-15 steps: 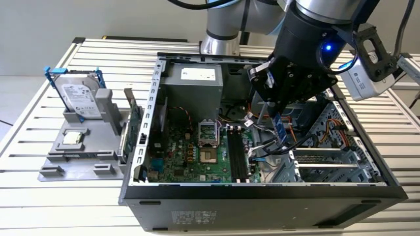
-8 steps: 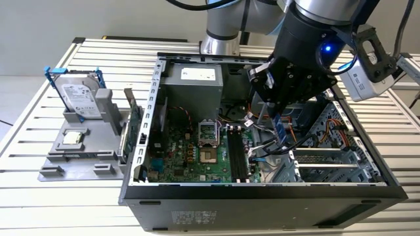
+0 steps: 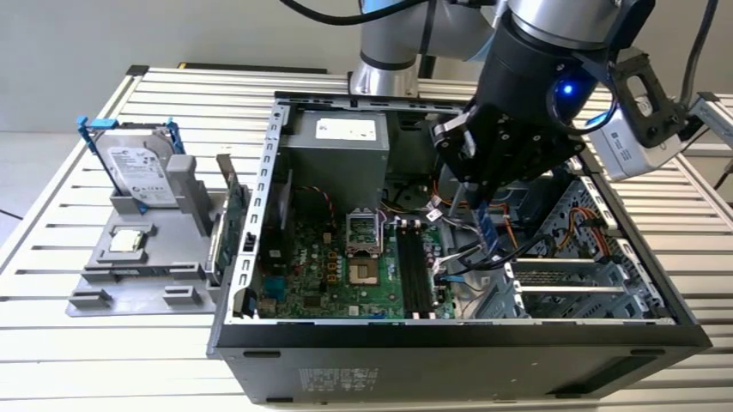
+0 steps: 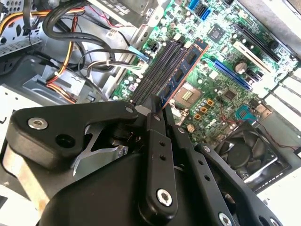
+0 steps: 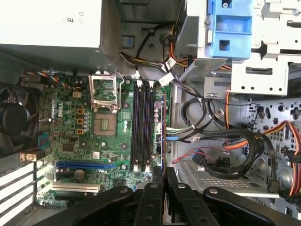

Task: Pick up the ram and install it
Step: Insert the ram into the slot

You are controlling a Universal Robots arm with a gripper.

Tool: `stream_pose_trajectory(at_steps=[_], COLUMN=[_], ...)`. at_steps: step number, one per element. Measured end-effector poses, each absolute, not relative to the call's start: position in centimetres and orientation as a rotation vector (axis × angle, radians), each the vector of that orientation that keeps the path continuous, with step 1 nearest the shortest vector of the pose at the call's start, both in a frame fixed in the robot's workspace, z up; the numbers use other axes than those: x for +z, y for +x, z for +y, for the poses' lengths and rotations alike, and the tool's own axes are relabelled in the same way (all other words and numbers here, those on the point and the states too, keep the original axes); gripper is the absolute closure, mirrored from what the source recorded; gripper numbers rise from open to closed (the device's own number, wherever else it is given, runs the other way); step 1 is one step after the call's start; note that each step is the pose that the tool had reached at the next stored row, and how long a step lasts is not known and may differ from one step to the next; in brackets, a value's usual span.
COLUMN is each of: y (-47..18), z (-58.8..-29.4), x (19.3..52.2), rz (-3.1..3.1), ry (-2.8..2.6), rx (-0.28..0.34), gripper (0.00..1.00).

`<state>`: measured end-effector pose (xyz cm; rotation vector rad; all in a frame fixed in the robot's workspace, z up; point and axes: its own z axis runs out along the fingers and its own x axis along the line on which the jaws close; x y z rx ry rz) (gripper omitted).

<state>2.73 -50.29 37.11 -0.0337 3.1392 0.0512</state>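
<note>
Grips the ram [image 4: 181, 73] by one long edge between clenched fingers [image 5: 154, 194], held edge-on, dark chips on its face and an orange rim in the second wrist view. Hangs over the slots [image 5: 141, 127], parallel to them and not yet seated; reads in the first wrist view as a thin line just beside the slots on their cable side. Just beside the slots on the opposite side: an open socket [image 5: 104, 126]. Farther from the slots past that: a black fan [image 5: 13, 117]. Near the slots, beyond the ram: looped black, orange and blue cables [image 5: 225, 150]. Around the slots: an open case [image 3: 458, 360] on a slatted surface [image 3: 115, 360]. Well apart from the slots, outside the case toward the exterior view's left: an upright blue-framed drive [image 3: 140, 167] on a grey stand [image 3: 137, 266].
</note>
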Motion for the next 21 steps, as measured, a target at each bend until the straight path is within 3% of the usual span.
stream_pose_trajectory(at_steps=[21], y=[2.7], z=[-50.0], x=[35.9], rz=[3.139], ry=[-0.034], rx=[0.04], gripper=[1.0])
